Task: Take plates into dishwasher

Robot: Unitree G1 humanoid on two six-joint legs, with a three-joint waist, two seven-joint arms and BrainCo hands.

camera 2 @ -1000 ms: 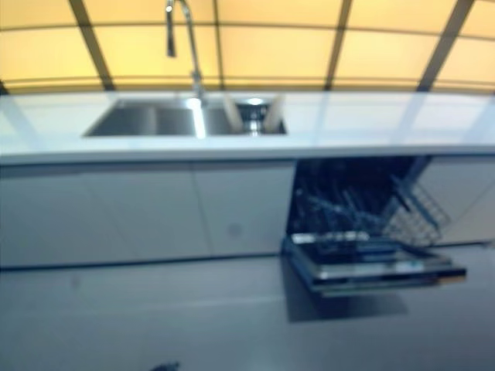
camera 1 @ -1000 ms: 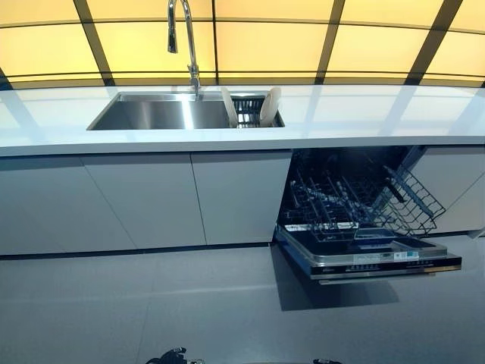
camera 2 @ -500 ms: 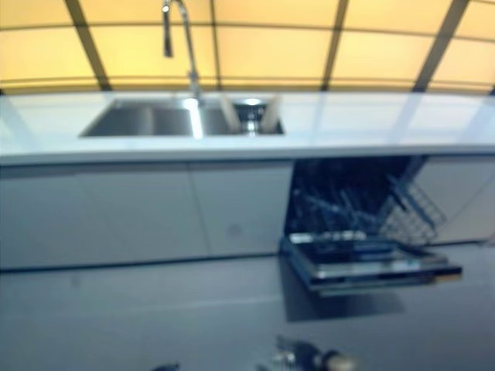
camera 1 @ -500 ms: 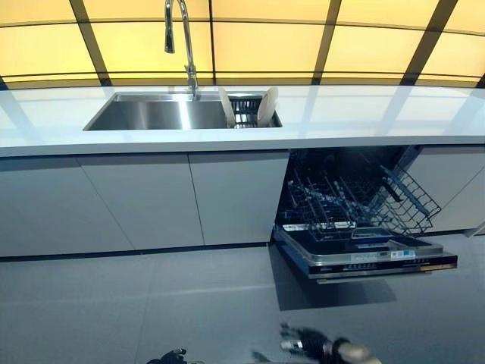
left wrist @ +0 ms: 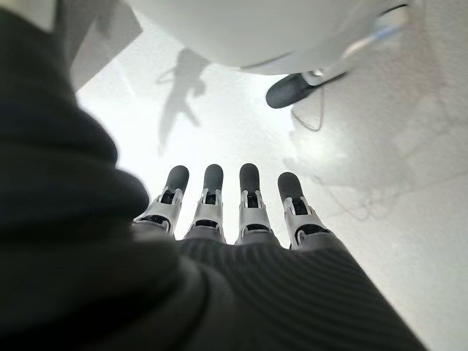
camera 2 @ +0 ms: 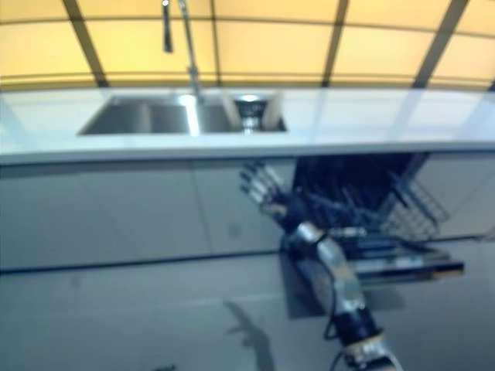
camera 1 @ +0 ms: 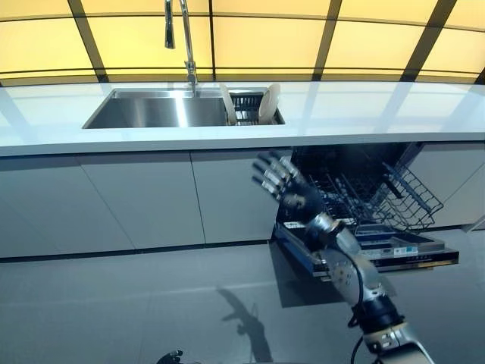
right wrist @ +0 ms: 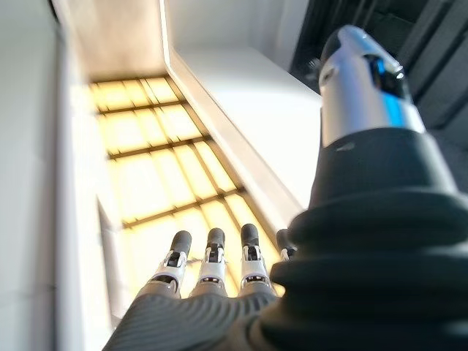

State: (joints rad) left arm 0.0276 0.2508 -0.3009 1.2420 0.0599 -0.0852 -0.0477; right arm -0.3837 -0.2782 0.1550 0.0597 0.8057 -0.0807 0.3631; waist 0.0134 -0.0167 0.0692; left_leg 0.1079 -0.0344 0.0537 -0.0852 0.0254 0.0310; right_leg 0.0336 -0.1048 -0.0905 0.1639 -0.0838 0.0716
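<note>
No legible writing. Right hand (camera 1: 284,184) raised before cabinet front, fingers spread, empty. Left hand (left wrist: 241,219) seen mostly in wrist view, fingers straight, empty, over floor. Plates (camera 1: 269,104) stood in sink (camera 1: 151,112) rack, partly hidden. Dishwasher (camera 1: 364,220) open, lower rack (camera 1: 371,201) pulled out.

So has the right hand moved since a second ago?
Yes. The right hand has risen from below the view to in front of the open dishwasher, fingers spread, holding nothing.

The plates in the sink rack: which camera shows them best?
The left eye view: two pale plates stand on edge in the dark rack at the sink's right end. The right eye view shows the same plates only as blurry pale shapes. Neither wrist view shows them, only each robot hand's own fingers.
</note>
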